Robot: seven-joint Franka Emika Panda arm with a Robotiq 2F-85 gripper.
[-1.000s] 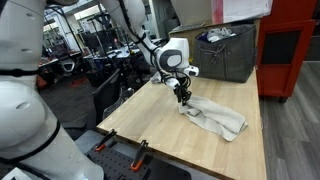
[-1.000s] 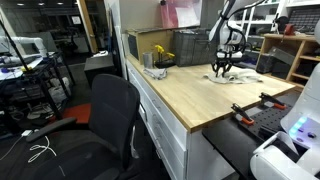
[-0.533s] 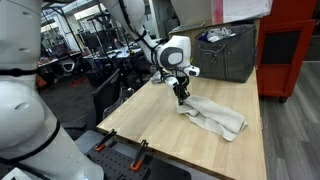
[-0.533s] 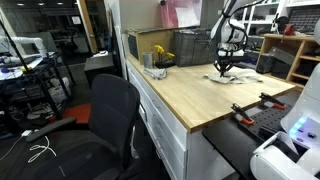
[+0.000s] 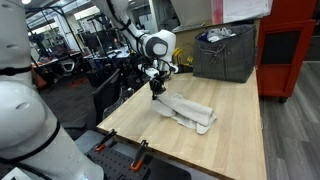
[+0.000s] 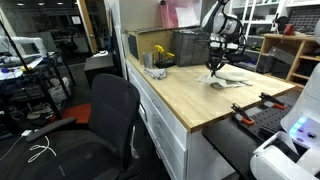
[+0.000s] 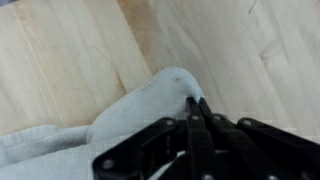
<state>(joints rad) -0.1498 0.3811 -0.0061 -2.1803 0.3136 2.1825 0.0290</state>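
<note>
Now, in an exterior view your gripper [image 5: 154,92] is closed tight on one end of the white cloth [image 5: 190,112]. That end rises to the fingers, while the rest lies in a long, folded heap on the wooden table [image 5: 125,125]. Half a second ago the gripper stood nearer the middle of the table and the cloth spread wider toward the far edge. Since then you have drawn it sideways toward the edge by the dark chairs, and the cloth has followed and bunched narrower. The arm reaches in from behind, its wrist bent so the gripper points down at a tilt. The grey bin [image 5: 228,52] stands well apart at the back of the table.

In an exterior view from the table's end, the gripper [image 6: 212,72] hangs tilted over the table [image 6: 180,98], with the cloth [image 6: 231,80] trailing beside it. It is too small here to judge the grip.

In the wrist view, the gripper [image 7: 197,103] has its fingers pressed together with a fold of the cloth [image 7: 135,115] pinched between the tips, above bare table [image 7: 70,50].
</note>
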